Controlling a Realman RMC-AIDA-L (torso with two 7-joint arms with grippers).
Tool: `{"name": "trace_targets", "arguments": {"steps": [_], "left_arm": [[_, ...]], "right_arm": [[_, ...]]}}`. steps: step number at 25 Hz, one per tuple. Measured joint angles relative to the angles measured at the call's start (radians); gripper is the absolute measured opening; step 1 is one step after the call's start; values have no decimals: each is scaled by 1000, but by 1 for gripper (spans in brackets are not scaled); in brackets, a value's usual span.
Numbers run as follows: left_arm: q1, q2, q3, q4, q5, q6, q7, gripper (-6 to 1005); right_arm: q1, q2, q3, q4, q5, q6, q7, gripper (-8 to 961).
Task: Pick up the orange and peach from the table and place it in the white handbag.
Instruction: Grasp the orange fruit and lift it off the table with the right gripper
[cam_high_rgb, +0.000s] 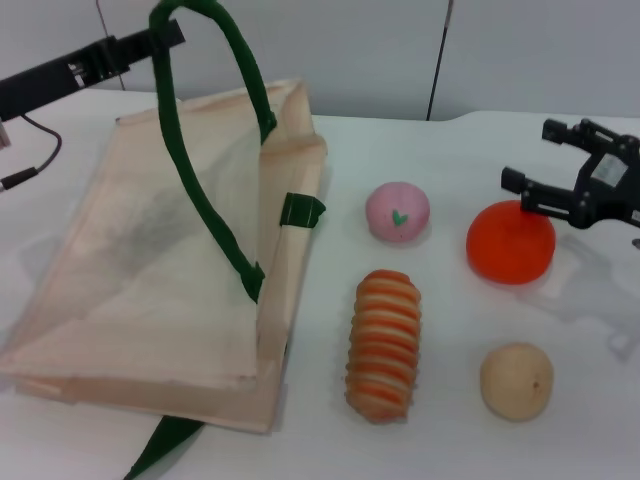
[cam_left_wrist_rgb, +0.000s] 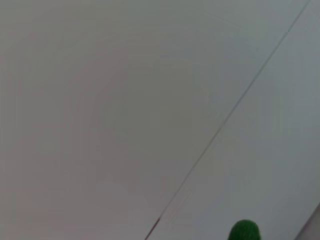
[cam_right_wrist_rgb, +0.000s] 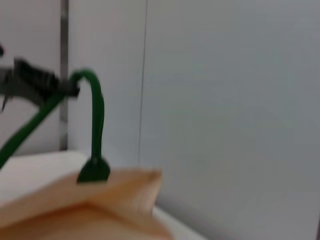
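The bright orange-red round orange (cam_high_rgb: 510, 242) is below the spread black fingers of the right gripper (cam_high_rgb: 548, 165), beside the small pink peach (cam_high_rgb: 397, 211), a striped bread roll (cam_high_rgb: 383, 343) and a tan fruit (cam_high_rgb: 516, 381), while the cream cloth handbag (cam_high_rgb: 150, 270) has its green strap (cam_high_rgb: 170, 30) clamped aloft by the left gripper (cam_high_rgb: 165, 35).

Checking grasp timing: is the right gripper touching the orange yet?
Cannot tell. In the head view the right gripper overlaps the orange at its top edge; no gap or contact shows plainly.

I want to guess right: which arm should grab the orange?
The right. Its open right gripper hovers at the orange, while the left gripper holds up the white handbag by its strap.
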Motion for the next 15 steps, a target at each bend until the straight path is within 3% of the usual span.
{"name": "trace_targets", "arguments": {"steps": [8,15], "left_arm": [[15,4,-1,-1,-46,-46,18,130],[17,7,-22,-1,-63,-93,20,131]], "right_arm": [[35,3,0,-17,-120,39,68,880],[61,5,-1,-7,-200,157,112,880]]}}
